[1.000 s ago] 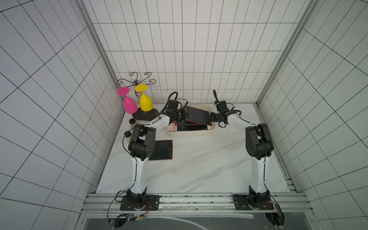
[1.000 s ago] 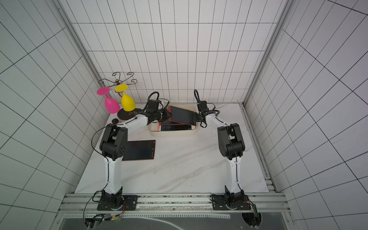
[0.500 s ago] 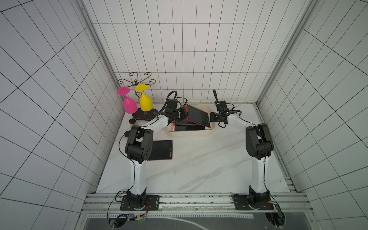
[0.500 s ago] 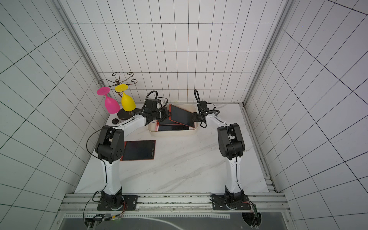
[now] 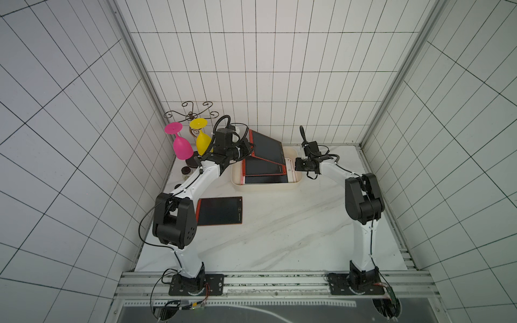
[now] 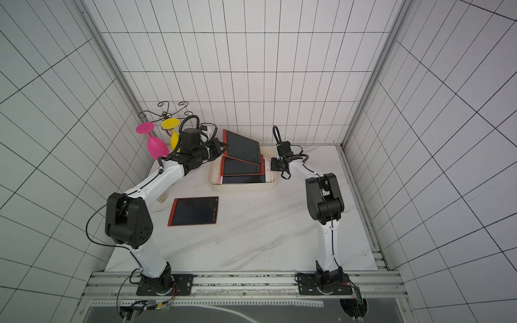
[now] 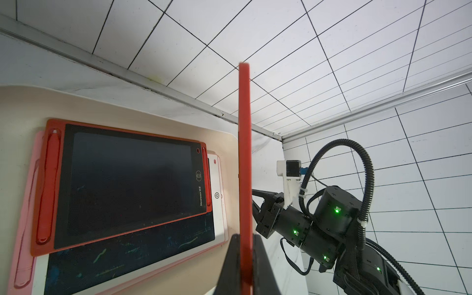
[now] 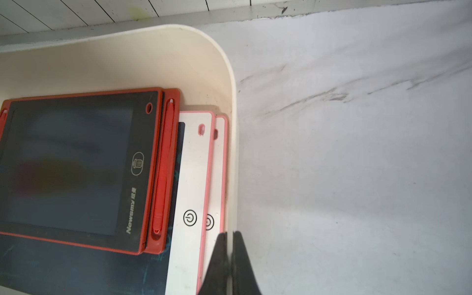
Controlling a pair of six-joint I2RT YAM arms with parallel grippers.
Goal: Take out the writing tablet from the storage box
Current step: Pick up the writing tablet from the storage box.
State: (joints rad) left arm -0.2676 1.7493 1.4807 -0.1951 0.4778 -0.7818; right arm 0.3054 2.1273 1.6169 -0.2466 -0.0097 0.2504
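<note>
Left gripper (image 7: 245,238) is clamped on one edge of a red tablet (image 5: 265,146), holding it tilted above the box (image 5: 265,186). Whether its low edge touches the stack (image 5: 264,170) is unclear. Right gripper (image 8: 232,236) pinches the box's right wall, steadying it. The lift-out looks nearly done; next the tablet must be carried clear and laid on the table (image 5: 293,223). Both arms reach far forward, the left wrist rolled sideways.

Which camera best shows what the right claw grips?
Right wrist view: the right claw pinches the storage box wall, close up. Both top views show this small; in the left wrist view the held tablet hides the tips.
</note>
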